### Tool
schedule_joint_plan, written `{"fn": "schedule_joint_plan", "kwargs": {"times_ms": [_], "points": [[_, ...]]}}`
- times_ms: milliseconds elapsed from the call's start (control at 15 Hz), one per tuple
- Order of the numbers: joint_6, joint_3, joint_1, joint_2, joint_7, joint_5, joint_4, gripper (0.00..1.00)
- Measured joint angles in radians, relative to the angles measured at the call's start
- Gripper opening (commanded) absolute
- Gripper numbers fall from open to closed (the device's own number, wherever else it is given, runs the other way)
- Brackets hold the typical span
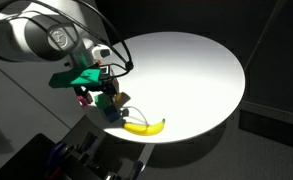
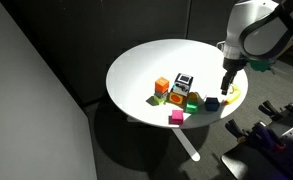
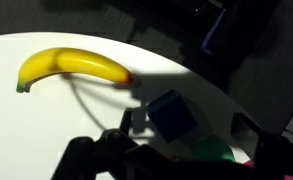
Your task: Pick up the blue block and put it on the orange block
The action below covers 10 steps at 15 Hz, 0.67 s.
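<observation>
Claw hangs well above the table, jaws spread wide and holding nothing, close by the blue block.

In the wrist view the blue block sits on the white table just ahead of the claw, in line with the gap of the jaws; there is no contact. A banana lies a little beyond, near the rim. Farthest from the claw, in an exterior view, the orange block stands beside a dark labelled block, well apart from the blue one.
</observation>
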Motion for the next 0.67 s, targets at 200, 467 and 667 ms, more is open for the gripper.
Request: {"fn": "schedule_joint_plan", "kwargs": {"times_ms": [200,467,667], "points": [[0.0,0.0,0.0,0.044,0.0,-0.04,0.027,1.0],[0.0,0.002,0.0,0.046,0.0,-0.04,0.027,1.0],[0.0,0.002,0.0,0.046,0.0,-0.04,0.027,1.0]]}}
